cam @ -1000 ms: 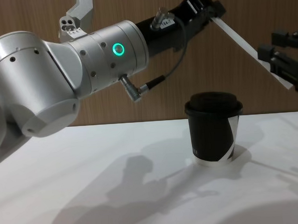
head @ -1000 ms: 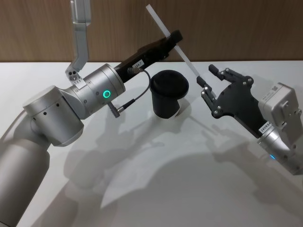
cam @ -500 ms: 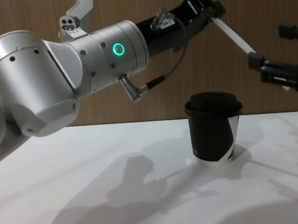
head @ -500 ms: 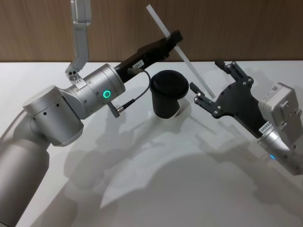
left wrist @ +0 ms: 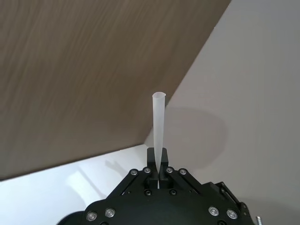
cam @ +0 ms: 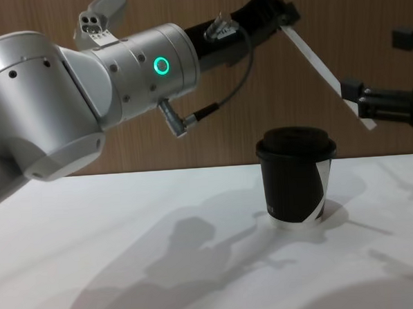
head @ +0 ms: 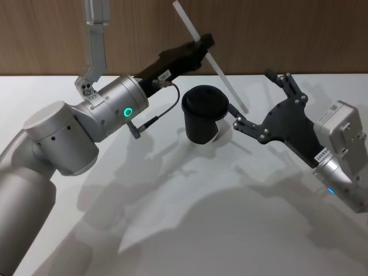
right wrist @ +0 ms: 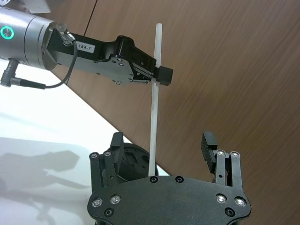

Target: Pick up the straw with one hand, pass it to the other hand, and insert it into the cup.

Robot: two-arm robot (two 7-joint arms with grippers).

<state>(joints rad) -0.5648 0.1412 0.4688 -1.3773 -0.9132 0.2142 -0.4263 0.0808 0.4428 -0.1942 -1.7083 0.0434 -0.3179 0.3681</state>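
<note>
The white straw [head: 213,60] slants in the air above the table, with my left gripper [head: 204,43], on the silver arm with the green ring, shut on its upper part. In the left wrist view the straw [left wrist: 158,126] rises from the shut left gripper [left wrist: 158,164]. My right gripper [head: 251,91] stands wide open around the straw's lower end, touching nothing. From the right wrist, the straw [right wrist: 154,93] runs down between the spread fingers of the right gripper [right wrist: 162,140]. The black lidded cup [head: 204,112] stands upright on the table, below and left of the straw's lower tip. From the chest, the straw [cam: 320,69] ends above and right of the cup [cam: 294,177].
The white table [head: 190,218] spreads out in front of the cup. A brown wooden wall [head: 287,34] closes the back. A grey bracket [head: 95,40] is fixed to my left arm's wrist.
My right gripper's fingers have spread wide apart, away from the straw's lower end. My left arm has carried the straw slightly to the left.
</note>
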